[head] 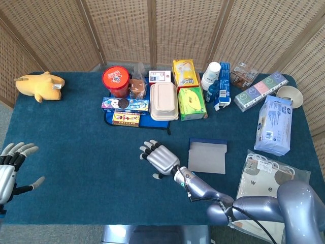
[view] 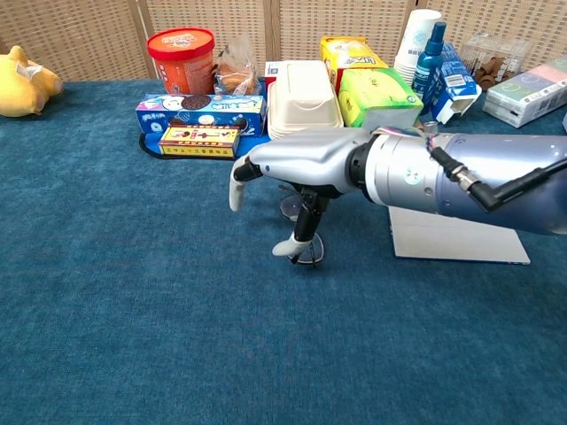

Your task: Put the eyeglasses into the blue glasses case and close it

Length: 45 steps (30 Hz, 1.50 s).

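A blue-covered table (head: 76,152) holds a row of snacks and boxes along its far side. The right hand (head: 160,158) reaches out over the middle of the table, palm down, fingers spread and holding nothing. In the chest view, the eyeglasses (view: 301,232) lie on the cloth directly under this hand, with the thumb pointing down at them; whether it touches them is unclear. The open glasses case (head: 207,155) lies flat just to the right of the hand, its pale lining facing up. The left hand (head: 11,170) hovers at the near left edge, fingers spread and empty. A yellow plush toy (head: 39,85) sits at the far left corner.
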{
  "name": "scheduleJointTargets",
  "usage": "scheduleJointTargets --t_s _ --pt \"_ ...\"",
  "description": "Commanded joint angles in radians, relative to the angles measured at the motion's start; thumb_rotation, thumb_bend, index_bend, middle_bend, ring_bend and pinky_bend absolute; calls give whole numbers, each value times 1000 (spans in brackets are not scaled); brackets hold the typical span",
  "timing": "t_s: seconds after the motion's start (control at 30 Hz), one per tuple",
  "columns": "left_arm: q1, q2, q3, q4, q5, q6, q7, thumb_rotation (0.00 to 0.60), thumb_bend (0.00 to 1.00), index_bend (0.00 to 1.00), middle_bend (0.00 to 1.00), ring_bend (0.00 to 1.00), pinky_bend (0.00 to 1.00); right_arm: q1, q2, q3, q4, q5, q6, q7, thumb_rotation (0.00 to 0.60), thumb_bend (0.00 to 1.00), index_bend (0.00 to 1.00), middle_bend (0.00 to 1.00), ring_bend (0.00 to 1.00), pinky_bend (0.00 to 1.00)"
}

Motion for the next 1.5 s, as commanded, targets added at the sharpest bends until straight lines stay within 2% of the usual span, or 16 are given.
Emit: scheduleJointTargets --t_s 0.03,0.4,0.73,1.1,1.5 --pt "0 0 -1 0 0 0 0 600 132 190 180 103 0 11 19 -11 -18 5 -17 -15 541 235 273 152 22 107" --pt "-2 -3 -2 -1 3 0 5 600 132 189 180 103 0 39 53 -60 -35 15 -32 -94 507 238 307 174 26 105" --pt "-5 -6 -2 -4 11 0 9 600 132 190 180 103 0 59 108 -132 -67 52 -15 -226 472 246 334 182 32 105" --pt "-11 -10 -4 -8 20 -2 17 600 132 189 180 103 0 44 185 -186 -119 119 48 -302 466 253 353 192 32 105" --pt "-18 -14 -4 -14 28 -7 25 600 131 189 180 103 0 13 253 -242 -155 145 109 -353 429 268 357 200 32 105"
